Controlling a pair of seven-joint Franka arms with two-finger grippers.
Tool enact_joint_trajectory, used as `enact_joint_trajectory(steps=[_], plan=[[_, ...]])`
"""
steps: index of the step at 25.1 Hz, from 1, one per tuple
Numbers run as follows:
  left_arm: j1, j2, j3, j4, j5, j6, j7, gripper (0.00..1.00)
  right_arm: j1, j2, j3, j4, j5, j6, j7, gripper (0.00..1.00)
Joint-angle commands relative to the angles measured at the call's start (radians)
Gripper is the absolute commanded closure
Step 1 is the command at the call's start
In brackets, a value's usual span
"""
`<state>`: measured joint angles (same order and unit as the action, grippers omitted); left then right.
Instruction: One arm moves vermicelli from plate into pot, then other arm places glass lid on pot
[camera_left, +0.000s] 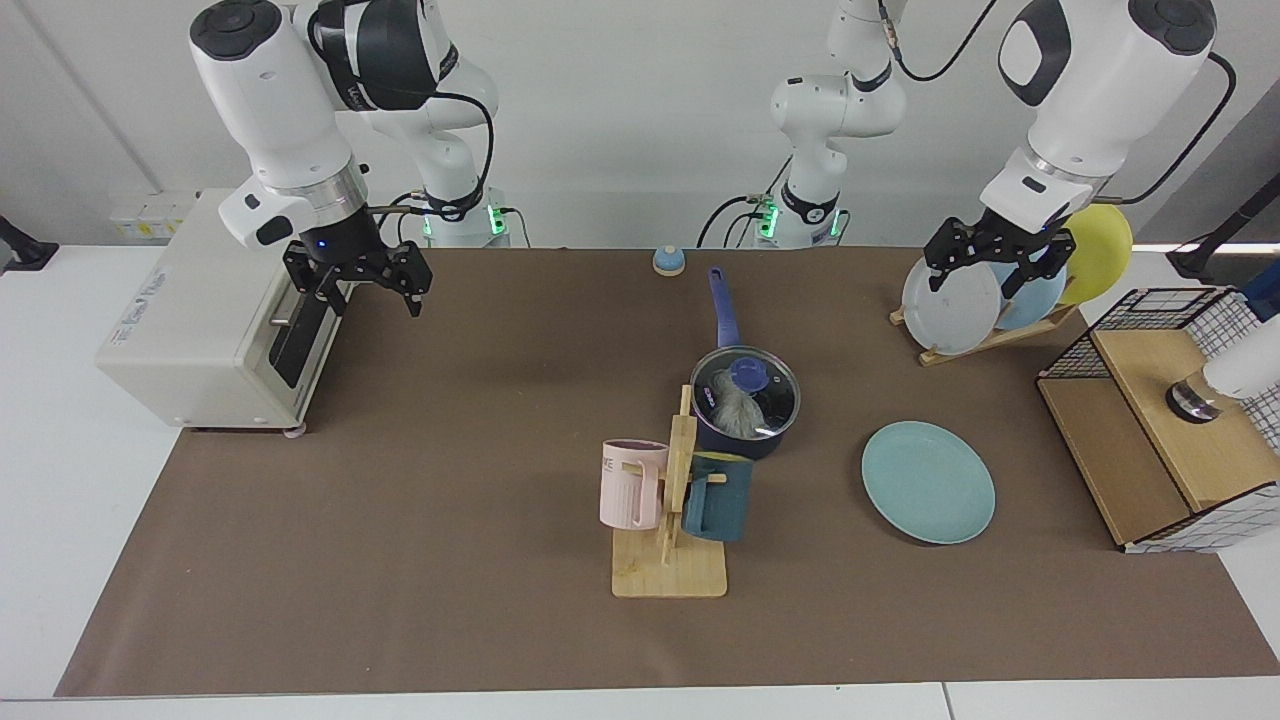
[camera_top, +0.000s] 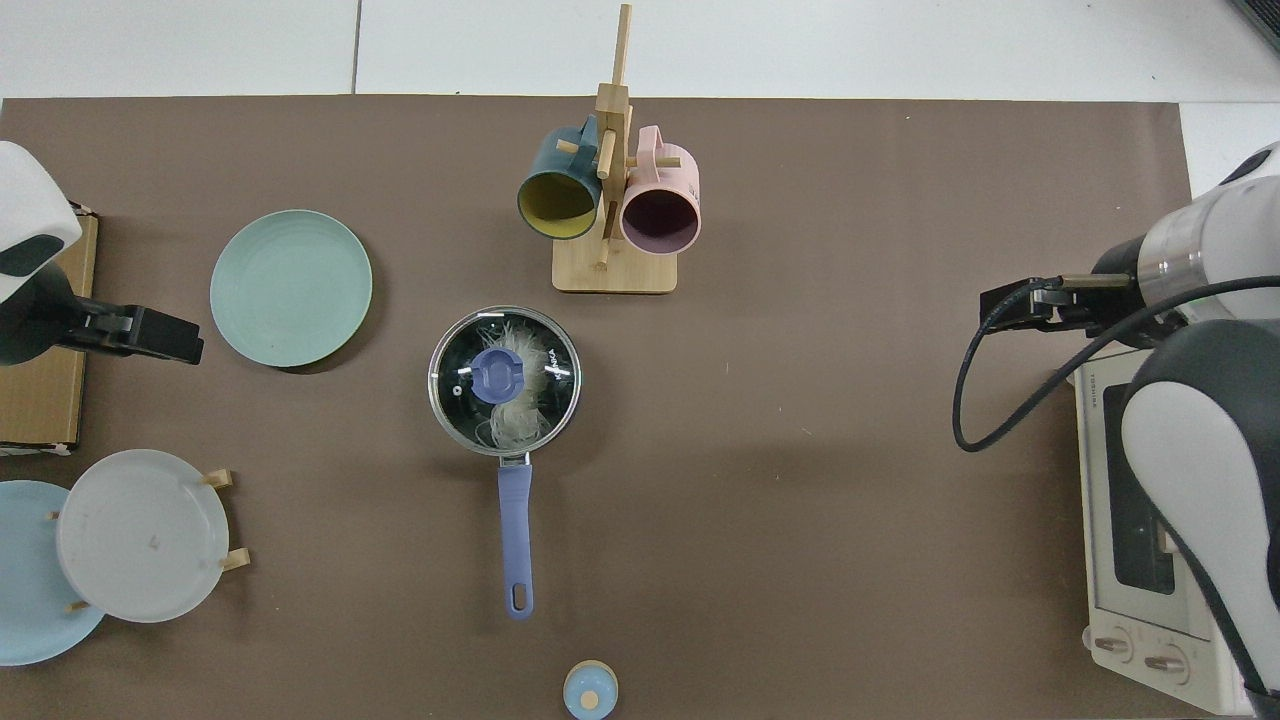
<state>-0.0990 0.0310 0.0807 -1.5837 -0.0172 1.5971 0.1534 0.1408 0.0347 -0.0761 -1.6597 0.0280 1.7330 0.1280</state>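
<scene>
A wooden mug rack (camera_left: 668, 560) is standing nearest the camera on the brown-covered worktop (camera_left: 400, 560), carrying a pink mug (camera_left: 630, 484) and a dark teal mug (camera_left: 716, 496). Beside the rack, toward the left arm's side, the teal plate (camera_left: 928, 482) is lying flat and bare.

Just behind the rack the pot (camera_left: 745, 400) is sitting upright, its long handle pointing toward the far edge. The glass lid (camera_left: 746, 389) is resting squarely on the pot's rim, blue knob up, and the vermicelli (camera_left: 736, 412) is showing through the glass, inside the pot. From above, the lid (camera_top: 504, 380) is covering the whole pot mouth, the noodles (camera_top: 515, 420) lying under it.

Farther back, the right tool (camera_left: 356, 276) is hanging open and empty in front of the toaster oven (camera_left: 215, 310), well apart from the pot. The left tool (camera_left: 990, 262) is hovering open and empty at the plate rack (camera_left: 985, 338), in front of the grey plate (camera_left: 950, 305) and sky-blue plate (camera_left: 1040, 290). A wire-sided wooden box (camera_left: 1165, 420) is sitting beside that rack.

A small blue bell (camera_left: 668, 260) is sitting at the far edge.
</scene>
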Motion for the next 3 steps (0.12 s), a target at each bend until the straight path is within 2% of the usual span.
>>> enact_joint_trajectory(steps=[1, 3], plan=[[-0.001, -0.014, 0.005, -0.01, -0.009, -0.011, 0.006, 0.0, -0.018, -0.015, 0.006, -0.011, 0.026, -0.001, -0.039, 0.0], [-0.001, -0.014, 0.005, -0.01, -0.009, -0.011, 0.006, 0.0, -0.023, -0.016, 0.006, -0.011, 0.026, -0.003, -0.039, 0.0]])
